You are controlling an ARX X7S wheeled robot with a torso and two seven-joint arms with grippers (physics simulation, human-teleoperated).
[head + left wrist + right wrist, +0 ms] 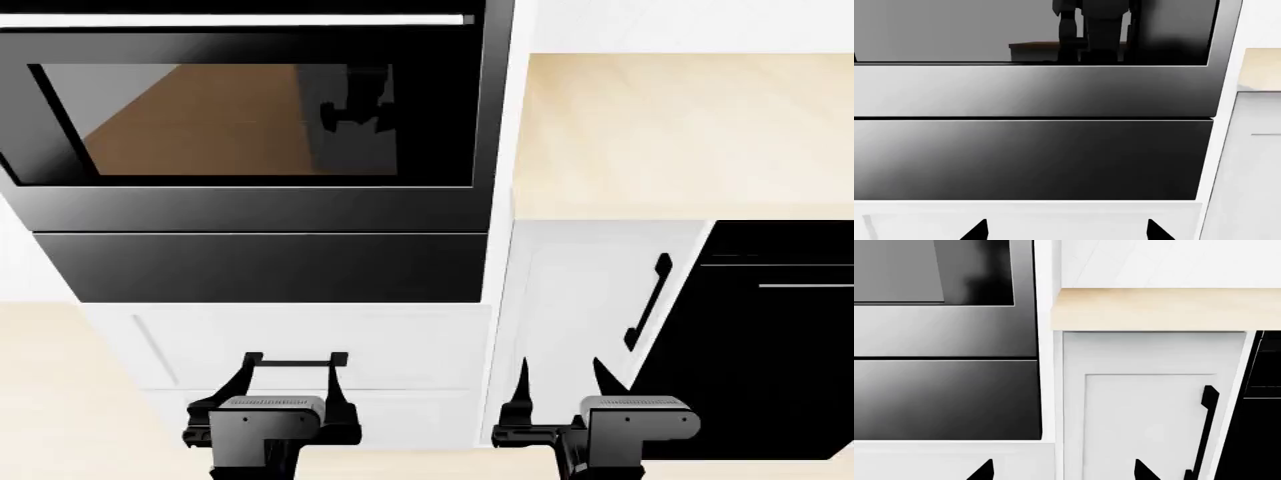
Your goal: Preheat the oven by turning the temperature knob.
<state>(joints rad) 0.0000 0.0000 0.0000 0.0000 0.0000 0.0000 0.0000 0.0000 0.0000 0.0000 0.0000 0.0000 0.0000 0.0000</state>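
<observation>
in front of the robot, upper left in the head view, the large glossy black built-in oven is set into white cabinetry, with its wide dark glass window, thin silver bar handle across the top, and plain black panel below. no temperature knob is seen in any view; it is probably above the frame. both arms are held low, well short of the oven. the left end effector is seen with fingers apart, nothing held; the right end effector likewise apart and empty. step judged: approach, knob not yet located. next move likely calls for raising the view and one arm. the white cabinet door with black handle is closed, contents not visible. the pale wood counter lies to the right.
</observation>
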